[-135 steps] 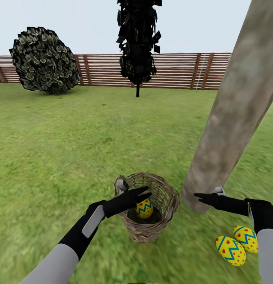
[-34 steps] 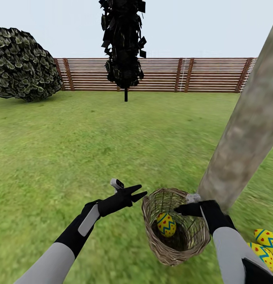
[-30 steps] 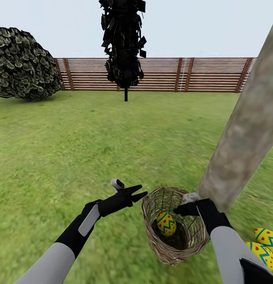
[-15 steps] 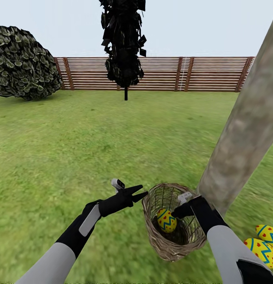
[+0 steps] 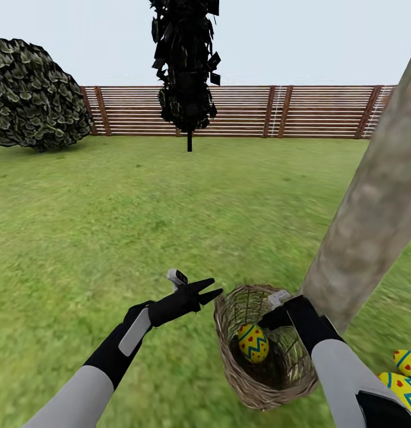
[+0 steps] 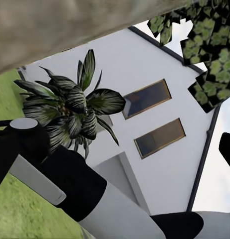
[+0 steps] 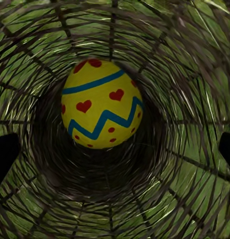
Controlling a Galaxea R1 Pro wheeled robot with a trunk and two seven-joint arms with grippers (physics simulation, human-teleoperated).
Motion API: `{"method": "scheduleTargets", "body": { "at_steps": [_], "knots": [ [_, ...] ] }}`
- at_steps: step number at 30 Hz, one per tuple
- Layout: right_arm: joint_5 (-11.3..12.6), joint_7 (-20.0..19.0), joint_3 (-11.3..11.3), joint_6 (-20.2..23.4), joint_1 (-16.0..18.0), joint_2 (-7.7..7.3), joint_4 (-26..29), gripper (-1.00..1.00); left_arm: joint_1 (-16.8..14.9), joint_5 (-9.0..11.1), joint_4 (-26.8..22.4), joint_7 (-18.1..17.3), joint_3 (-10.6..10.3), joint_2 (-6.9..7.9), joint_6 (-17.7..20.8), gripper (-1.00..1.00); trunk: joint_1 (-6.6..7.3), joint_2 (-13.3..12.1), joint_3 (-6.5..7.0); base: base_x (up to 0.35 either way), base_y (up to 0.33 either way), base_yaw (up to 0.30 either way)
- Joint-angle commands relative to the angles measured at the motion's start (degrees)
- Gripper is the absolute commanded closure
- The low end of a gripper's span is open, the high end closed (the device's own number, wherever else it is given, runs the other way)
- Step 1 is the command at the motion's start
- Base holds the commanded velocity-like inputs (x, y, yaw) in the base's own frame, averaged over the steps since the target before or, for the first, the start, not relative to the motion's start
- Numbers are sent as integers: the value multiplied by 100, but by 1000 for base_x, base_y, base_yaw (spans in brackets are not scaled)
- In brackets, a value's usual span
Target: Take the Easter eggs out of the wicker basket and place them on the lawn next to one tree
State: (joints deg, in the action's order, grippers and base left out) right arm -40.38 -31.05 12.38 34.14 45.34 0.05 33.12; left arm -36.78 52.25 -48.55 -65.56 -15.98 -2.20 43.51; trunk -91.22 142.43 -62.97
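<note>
Easter egg (image 7: 101,103) lies at the bottom of the wicker basket (image 7: 187,74), straight ahead of the right gripper (image 7: 115,152). Black fingertips (image 7: 5,154) spread wide at either side, clear of the egg. Woven lattice wall rings it; grass glints through gaps.

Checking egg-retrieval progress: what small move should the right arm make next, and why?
Probably ease the right gripper deeper into the wicker basket until its open fingers straddle the last egg, then close. The egg lies centred ahead between the fingertips, ungrasped; two eggs already lie by the tree.
</note>
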Motion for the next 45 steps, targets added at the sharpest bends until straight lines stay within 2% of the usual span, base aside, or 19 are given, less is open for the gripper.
{"method": "scheduleTargets", "body": {
  "at_steps": [1, 4, 6, 14, 18, 31, 38, 45],
  "knots": [
    [-125, -51, -159, 15, 2, 4, 7, -100, -4, 40, 4, -1, -11, 0, 43, -100, -2, 2, -5, 340, 0, 0],
    [-156, -50, -445, 92, 1, 4, 1, -100, -4, 40, 4, -6, -11, 0, 38, -100, -2, 2, -5, 334, 0, 0],
    [-160, -52, -554, 203, 1, 4, -1, -100, -4, 40, 4, -9, -11, 5, 36, -100, -2, 2, -5, 183, 0, 0],
    [-198, -36, -719, 308, 1, -5, -253, -100, -4, 35, 2, -29, -13, 16, 34, -100, -2, 2, -5, 24, 0, 0],
    [-229, -35, -735, 314, 2, -13, -344, -100, -4, 31, 3, -29, -22, 5, 31, -100, -46, 81, -41, 0, 0, 0],
    [-232, -16, -724, 238, 10, -31, -365, -100, -4, 22, 4, -12, -46, 0, 26, -100, -79, 98, -329, 0, 0, 0],
    [-197, -20, -714, 54, 9, -46, -336, -100, -4, 22, 4, -9, -54, -8, 26, -100, -97, 108, -484, 0, 0, 0],
    [-155, -19, -711, -345, 2, -43, -385, -100, -4, 22, 4, -9, -55, -9, 26, -100, -115, 117, -639, 0, 0, 0]
  ]
}}
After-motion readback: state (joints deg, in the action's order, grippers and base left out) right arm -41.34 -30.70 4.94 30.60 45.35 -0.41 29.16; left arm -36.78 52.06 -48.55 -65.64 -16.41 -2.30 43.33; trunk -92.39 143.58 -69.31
